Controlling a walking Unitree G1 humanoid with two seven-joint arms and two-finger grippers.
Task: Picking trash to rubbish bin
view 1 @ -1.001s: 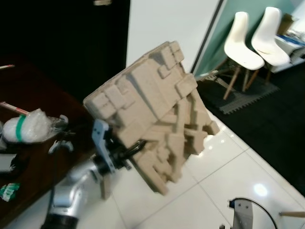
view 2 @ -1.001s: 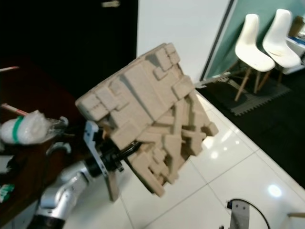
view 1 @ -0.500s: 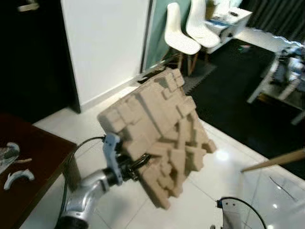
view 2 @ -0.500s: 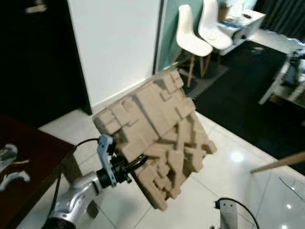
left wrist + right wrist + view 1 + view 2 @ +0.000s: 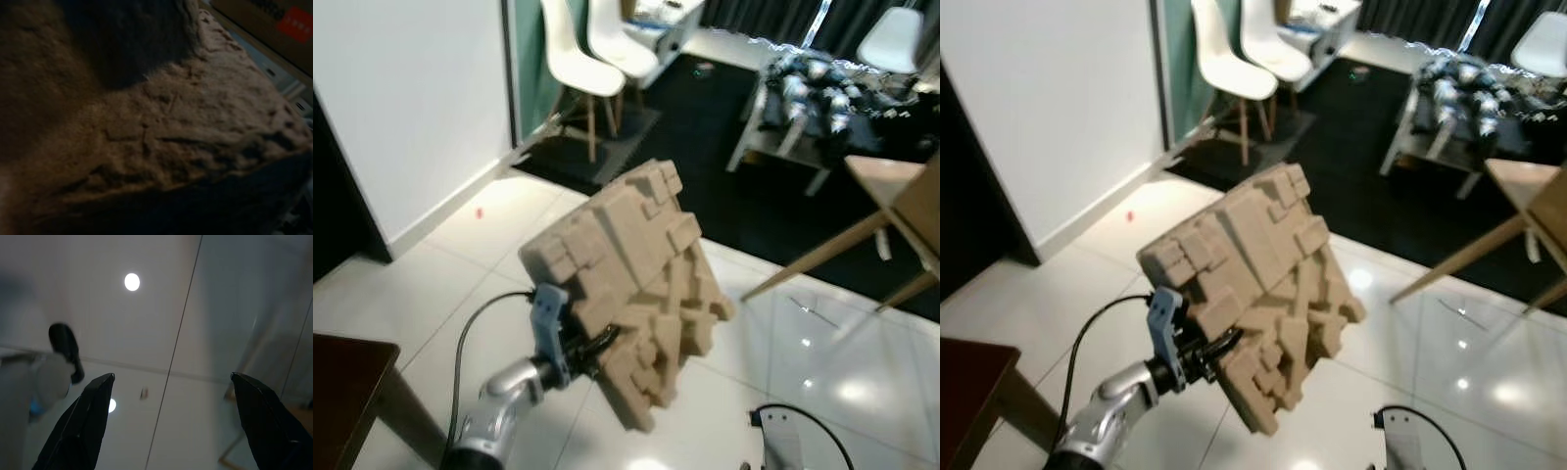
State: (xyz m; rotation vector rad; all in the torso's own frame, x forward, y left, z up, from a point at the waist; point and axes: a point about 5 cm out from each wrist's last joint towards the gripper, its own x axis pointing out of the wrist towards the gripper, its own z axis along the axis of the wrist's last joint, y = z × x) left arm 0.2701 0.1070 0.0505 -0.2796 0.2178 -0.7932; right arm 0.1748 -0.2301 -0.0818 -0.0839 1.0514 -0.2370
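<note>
Carry phase, looks like: left gripper [image 5: 1206,354] is clamped on the lower edge of the moulded pulp packing insert [image 5: 1255,284], holding it up in front of the chest, clear of the white tiled floor [image 5: 1067,284]. No rubbish bin in sight from here, so my read is it's in transit. To do this well: keep the clamp firm, since the grip is at one edge and the bulk hangs out past the fingers, so a swing could lever it loose; walk smooth, keep it clear of the wooden table leg [image 5: 1469,257] on the right. Insert is tilted, blocky moulded face toward the head camera, long axis running diagonally from lower centre up and away toward the white chairs [image 5: 1246,61]. Right gripper [image 5: 171,426] hangs low with fingers spread wide, nothing in them, pointing at floor
</note>
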